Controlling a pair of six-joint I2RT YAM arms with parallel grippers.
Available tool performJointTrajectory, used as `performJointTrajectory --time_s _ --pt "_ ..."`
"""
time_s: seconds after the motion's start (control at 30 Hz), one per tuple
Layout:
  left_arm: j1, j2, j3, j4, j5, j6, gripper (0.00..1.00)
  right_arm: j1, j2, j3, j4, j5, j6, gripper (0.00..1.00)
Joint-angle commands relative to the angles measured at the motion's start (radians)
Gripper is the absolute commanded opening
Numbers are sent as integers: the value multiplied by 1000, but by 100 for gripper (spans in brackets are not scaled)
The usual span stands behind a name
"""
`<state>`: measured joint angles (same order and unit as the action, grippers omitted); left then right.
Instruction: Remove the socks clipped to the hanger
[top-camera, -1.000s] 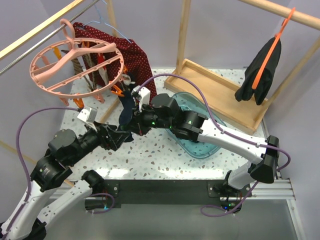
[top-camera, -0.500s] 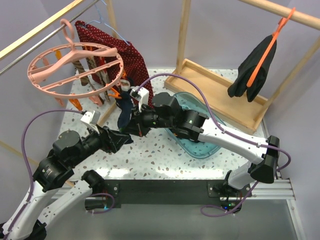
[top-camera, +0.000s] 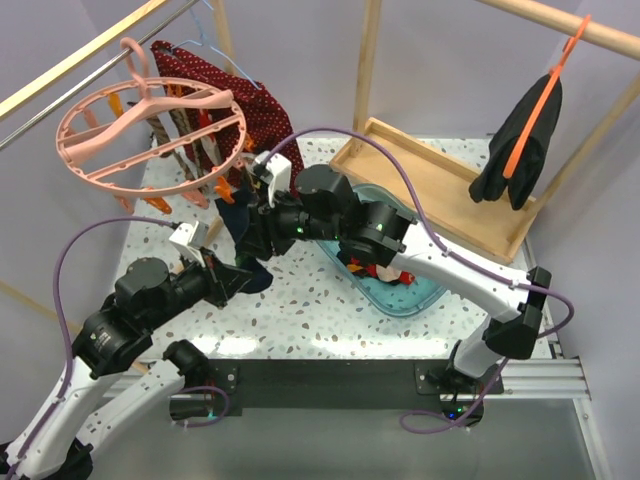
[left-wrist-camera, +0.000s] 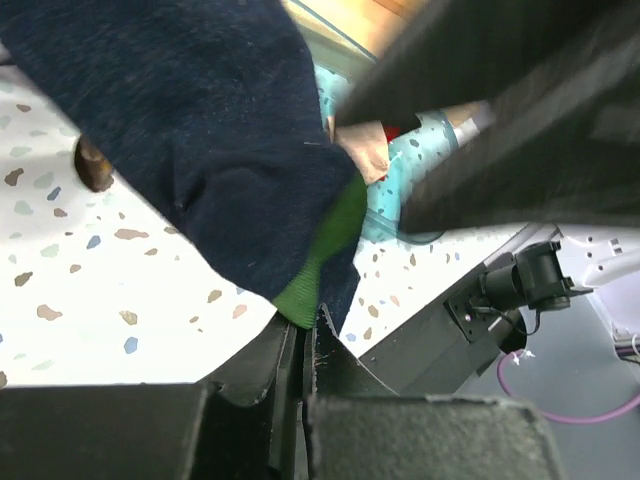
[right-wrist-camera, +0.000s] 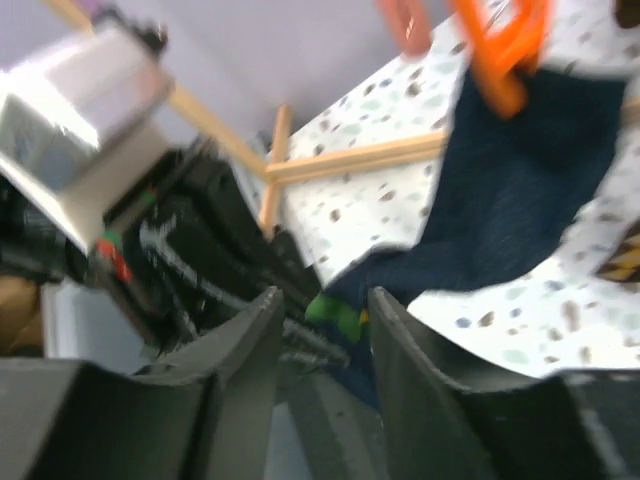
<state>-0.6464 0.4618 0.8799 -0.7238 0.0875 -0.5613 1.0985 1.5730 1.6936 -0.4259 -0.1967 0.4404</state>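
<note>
While navy sock (left-wrist-camera: 200, 130) hangs off hanger (top-camera: 150, 108) rim, left fingers (left-wrist-camera: 255, 375) clamp its heel, right fingers (right-wrist-camera: 240, 350) parted

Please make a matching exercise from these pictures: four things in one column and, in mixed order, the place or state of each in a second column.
Things:
1. navy sock
2. black garment
3. teal tub
4. pink ring hanger

Places or states:
A. stands on the table
B. hangs on a thin orange hanger, far right
C. hangs high at the back left
D. green heel pinched by the left gripper

Pairs: 1-D, 2-B, 3-A, 4-C
</note>
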Motion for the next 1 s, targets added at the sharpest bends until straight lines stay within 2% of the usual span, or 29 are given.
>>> performJointTrajectory --time_s 0.0,0.07,0.13,0.17,0.37,0.47,0.5,0.6,0.83,0.97 --pt "5 0 27 -9 41 21 0 -14 68 187 -158 131 -158 46" --pt "5 -3 31 -14 43 26 0 -29 99 235 -162 138 -210 55" --pt "5 -8 37 -17 49 29 0 -41 114 273 -156 131 -244 58" --pt "5 -8 40 -17 50 32 0 -55 131 284 -145 119 -261 64" --pt "4 -14 42 -17 63 35 0 -133 199 350 -65 -67 -278 65" --pt "5 -17 45 -19 63 38 0 -135 229 388 -51 -135 -307 66" --pt "4 -20 47 -19 64 38 0 -135 235 387 -42 -162 -308 71" --pt "4 -23 47 -17 63 38 0 -134 231 354 21 -171 -310 77" --pt "5 -28 47 -14 73 37 0 -135 246 334 134 -198 -272 76" --pt "5 -31 50 -9 83 35 0 -135 274 342 168 -213 -241 70"
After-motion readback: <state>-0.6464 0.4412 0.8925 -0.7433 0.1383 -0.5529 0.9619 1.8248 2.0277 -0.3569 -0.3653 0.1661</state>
